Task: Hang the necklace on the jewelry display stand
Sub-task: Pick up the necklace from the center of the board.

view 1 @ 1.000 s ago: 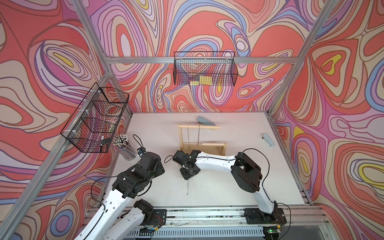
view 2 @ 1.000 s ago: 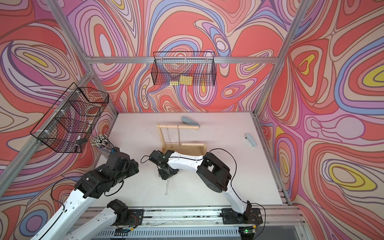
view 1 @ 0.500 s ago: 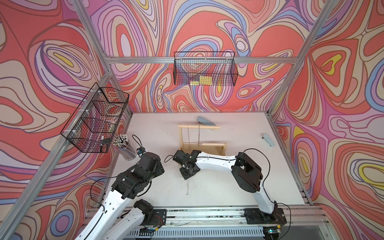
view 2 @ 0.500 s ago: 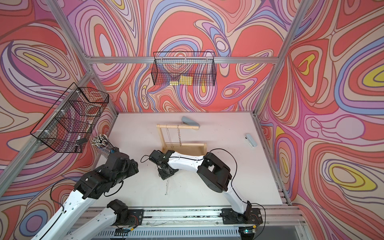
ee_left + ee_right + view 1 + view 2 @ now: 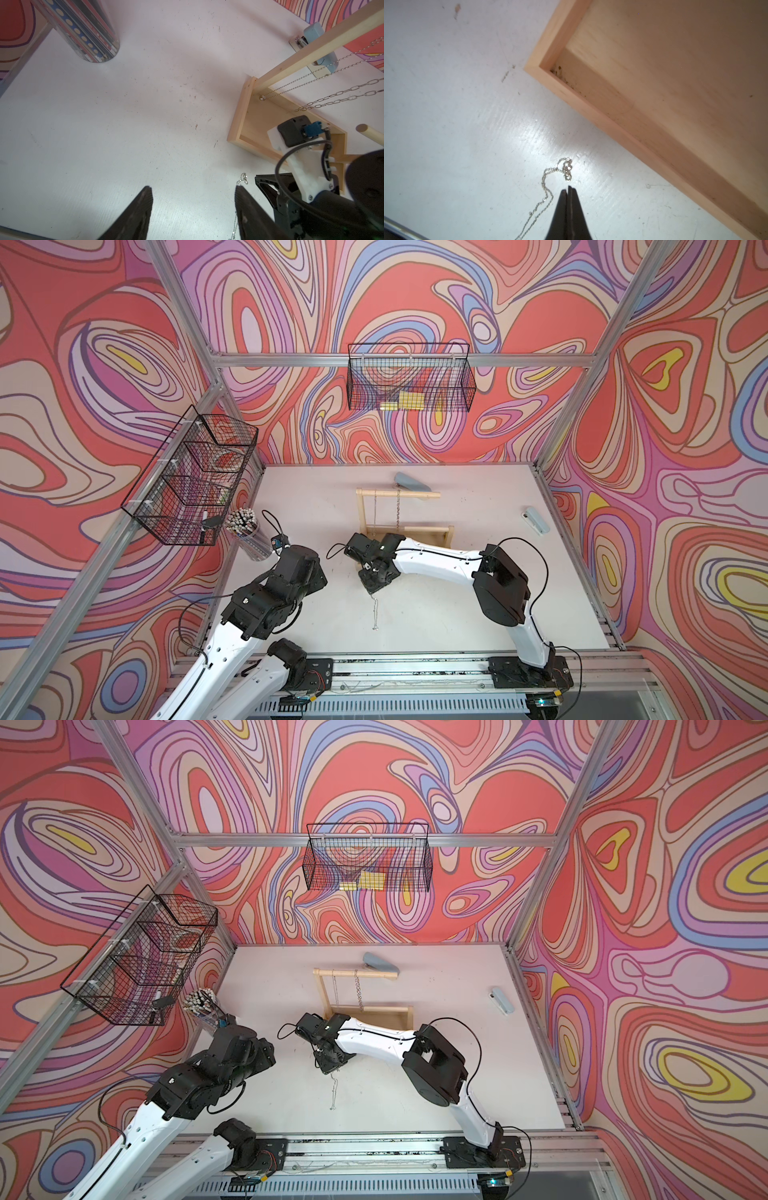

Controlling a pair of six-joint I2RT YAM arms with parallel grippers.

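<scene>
Right end effector (image 5: 568,188) clenched beside necklace (image 5: 566,170) on scuffed white tabletop (image 5: 436,614); left end effector (image 5: 192,188) released; swirl-patterned walls (image 5: 415,294).

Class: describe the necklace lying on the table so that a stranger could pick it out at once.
Find the wooden stand mid-table. Just outside its tray, by the shut right gripper, lies a fine silver necklace. Unlike the two chains hanging from the stand's bar, it lies flat on the table.
</scene>
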